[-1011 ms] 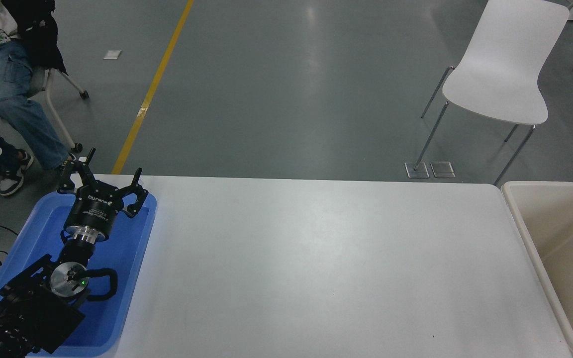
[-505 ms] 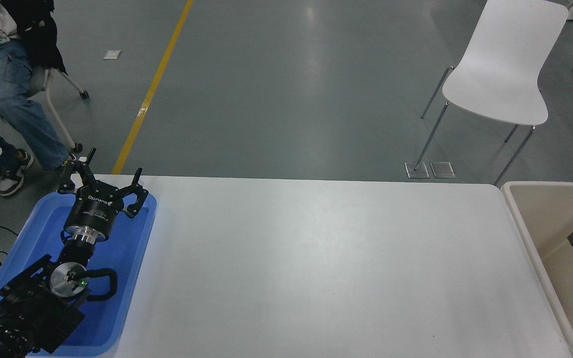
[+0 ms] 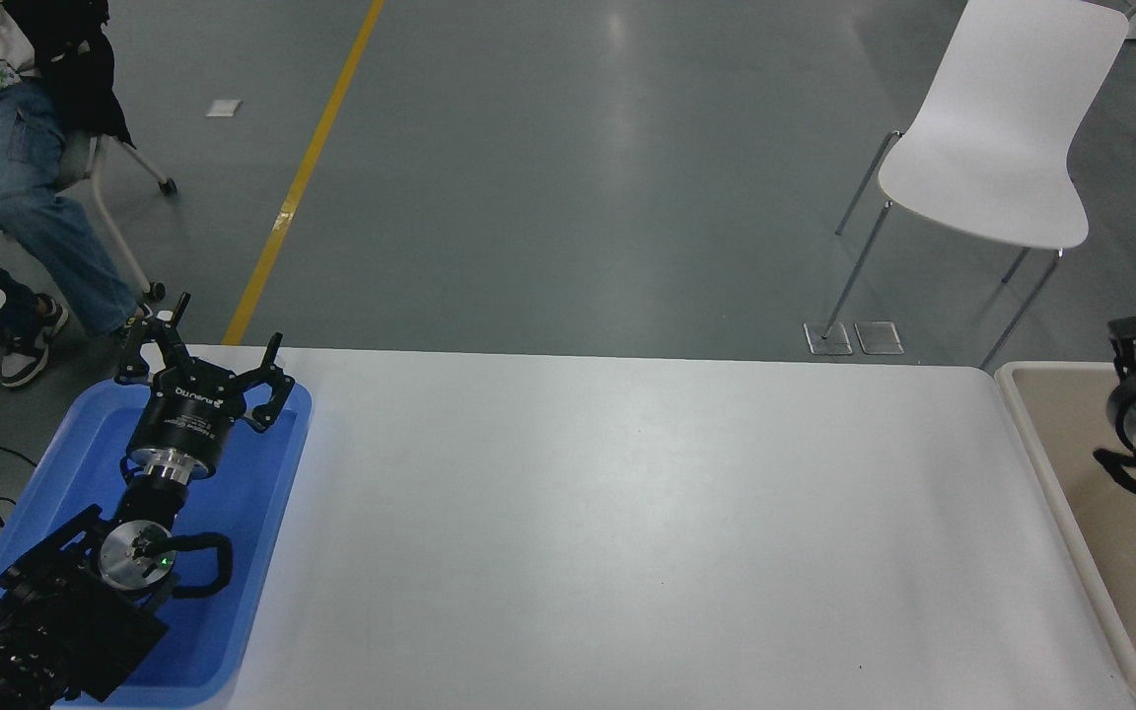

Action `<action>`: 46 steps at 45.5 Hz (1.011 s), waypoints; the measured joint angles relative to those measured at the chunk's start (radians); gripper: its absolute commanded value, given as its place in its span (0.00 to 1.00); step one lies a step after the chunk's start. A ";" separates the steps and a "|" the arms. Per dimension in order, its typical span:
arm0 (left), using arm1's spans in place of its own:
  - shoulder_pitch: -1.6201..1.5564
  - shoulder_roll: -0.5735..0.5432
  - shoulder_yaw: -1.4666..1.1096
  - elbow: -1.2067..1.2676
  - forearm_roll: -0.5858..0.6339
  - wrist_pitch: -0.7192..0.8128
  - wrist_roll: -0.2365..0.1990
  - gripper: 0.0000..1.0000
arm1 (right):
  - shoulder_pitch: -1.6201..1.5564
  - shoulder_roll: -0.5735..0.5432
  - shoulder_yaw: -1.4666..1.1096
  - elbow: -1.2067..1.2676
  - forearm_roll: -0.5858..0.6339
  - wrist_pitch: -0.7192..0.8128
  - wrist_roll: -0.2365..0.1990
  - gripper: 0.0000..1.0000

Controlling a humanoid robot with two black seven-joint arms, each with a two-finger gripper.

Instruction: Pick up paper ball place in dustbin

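1. We see the right gripper [image 3: 1132,340] at the picture's right edge, over the far left part of the dustbin [image 3: 1049,463], with only one black finger and the silver wrist in view.
2. We cannot tell how its jaws stand, as the rest of it is cut off by the frame.
3. We cannot find the paper ball anywhere: not on the white table [image 3: 627,513], not in the visible part of the dustbin, and nothing tan shows at the one finger we can see. So we cannot say where it lies relative to the jaws.
4. The dustbin stands just off the table's right end, its pale rim beside the table edge.
5. The left gripper [image 3: 201,363] is parked at the lower left over the blue tray [image 3: 262,552], its fingers spread wide and holding nothing.
6. Beyond the table we see a white chair [image 3: 997,128] at the upper right and a seated person [image 3: 6,148] at the upper left.
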 measured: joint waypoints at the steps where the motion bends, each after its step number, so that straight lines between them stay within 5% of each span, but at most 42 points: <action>1: 0.000 0.000 0.000 0.000 0.000 0.000 0.000 1.00 | -0.004 -0.003 0.022 0.015 -0.001 0.000 0.005 1.00; 12: 0.000 0.000 0.000 0.000 0.001 0.000 0.000 1.00 | -0.145 -0.001 0.467 0.289 -0.008 0.080 0.181 1.00; 25: 0.000 0.000 0.000 0.000 0.000 0.000 0.000 1.00 | -0.295 0.071 0.702 0.397 -0.010 0.241 0.370 1.00; 36: 0.000 0.000 0.000 0.000 0.000 0.000 0.000 1.00 | -0.381 0.158 0.757 0.423 -0.012 0.288 0.468 1.00; 46: 0.000 0.000 0.000 0.000 0.000 0.000 0.000 1.00 | -0.417 0.209 0.767 0.413 -0.012 0.301 0.502 1.00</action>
